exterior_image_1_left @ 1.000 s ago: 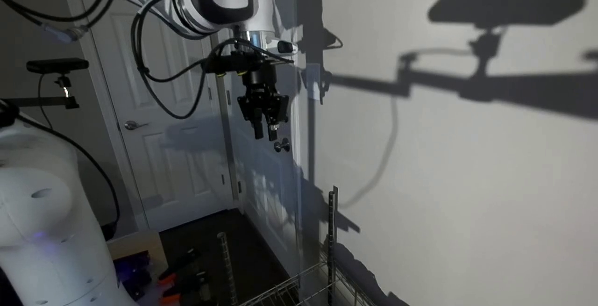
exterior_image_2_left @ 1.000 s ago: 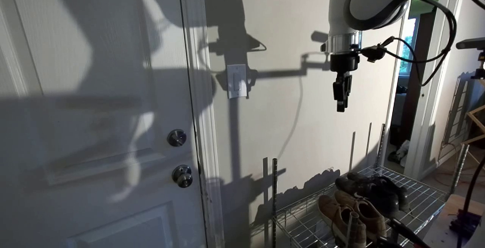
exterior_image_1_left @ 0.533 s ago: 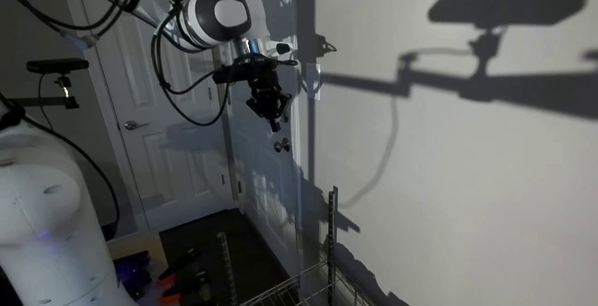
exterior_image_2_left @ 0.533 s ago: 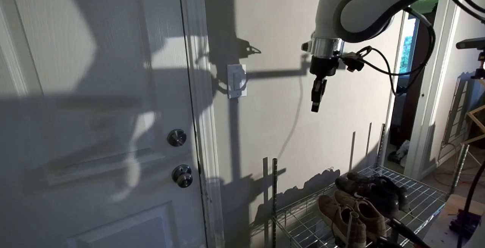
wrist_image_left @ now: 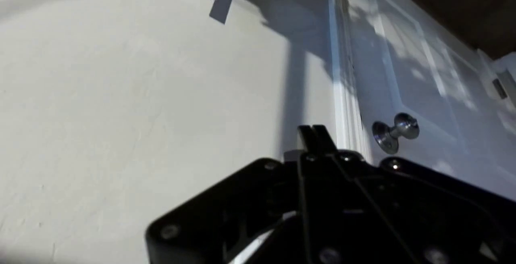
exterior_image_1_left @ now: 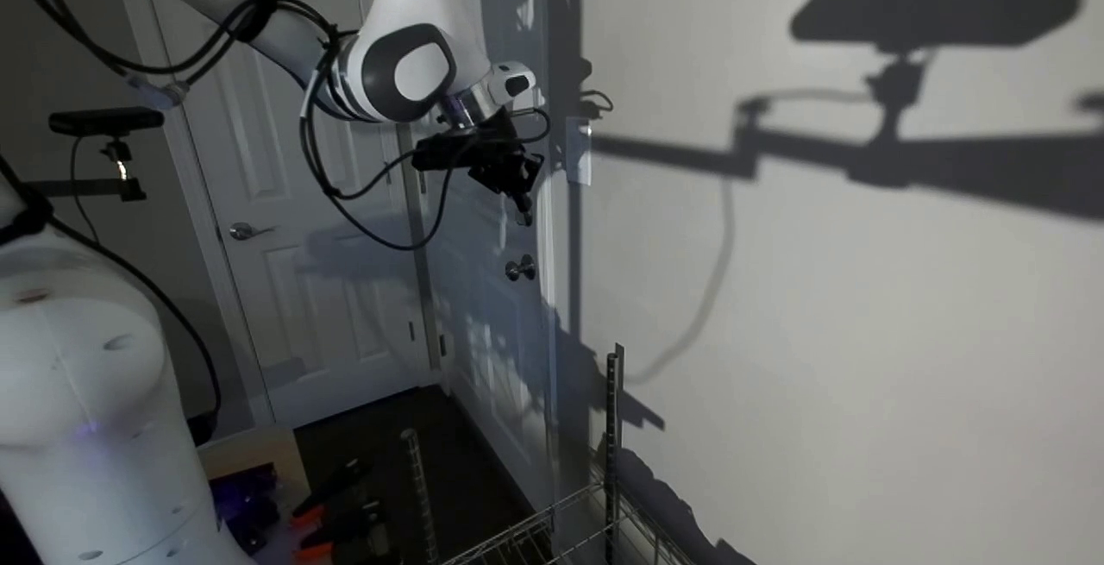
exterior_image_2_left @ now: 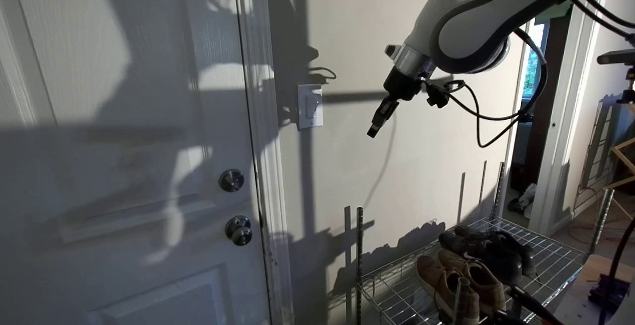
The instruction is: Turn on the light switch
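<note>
The light switch (exterior_image_2_left: 310,106) is a white wall plate with a rocker, right of the door frame. It also shows edge-on in an exterior view (exterior_image_1_left: 579,151). In the wrist view the plate is mostly or wholly hidden behind the fingers. My gripper (exterior_image_2_left: 373,132) is tilted, with its fingertips pointing down toward the wall on the switch's side. It is apart from the switch, off to its right and slightly lower in that view. The gripper also shows in an exterior view (exterior_image_1_left: 524,216). In the wrist view the fingertips (wrist_image_left: 314,129) are together with nothing between them.
A white door (exterior_image_2_left: 149,166) with a deadbolt (exterior_image_2_left: 231,180) and a knob (exterior_image_2_left: 239,230) is beside the switch. Below stands a wire rack (exterior_image_2_left: 560,260) with upright posts (exterior_image_2_left: 359,250), holding brown shoes (exterior_image_2_left: 466,280) and black shoes (exterior_image_2_left: 496,250).
My gripper has closed; its fingers were apart one second ago. The arm has moved toward the switch, and the gripper has gone from pointing straight down to tilted toward the switch.
</note>
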Motion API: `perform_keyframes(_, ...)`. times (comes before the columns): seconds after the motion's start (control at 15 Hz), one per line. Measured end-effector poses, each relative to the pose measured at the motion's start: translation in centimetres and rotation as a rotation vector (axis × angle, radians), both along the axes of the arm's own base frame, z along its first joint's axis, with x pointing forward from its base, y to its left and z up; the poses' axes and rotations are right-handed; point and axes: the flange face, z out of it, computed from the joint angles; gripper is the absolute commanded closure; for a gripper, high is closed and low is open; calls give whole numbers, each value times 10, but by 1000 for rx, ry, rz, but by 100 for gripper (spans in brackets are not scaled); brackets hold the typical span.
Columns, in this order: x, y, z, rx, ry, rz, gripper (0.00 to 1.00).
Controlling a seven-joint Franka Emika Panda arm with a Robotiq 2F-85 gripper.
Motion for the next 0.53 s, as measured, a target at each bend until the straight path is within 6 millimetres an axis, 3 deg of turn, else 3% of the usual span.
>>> perform_keyframes(0.07,0,2,2,21,-33,0,96)
perform_keyframes(0.13,0,3,2,23,-39,1,94)
perform_keyframes(0.4,0,3,2,23,-38,1,71)
perform_keyframes(0.53,0,3,2,23,-38,1,71)
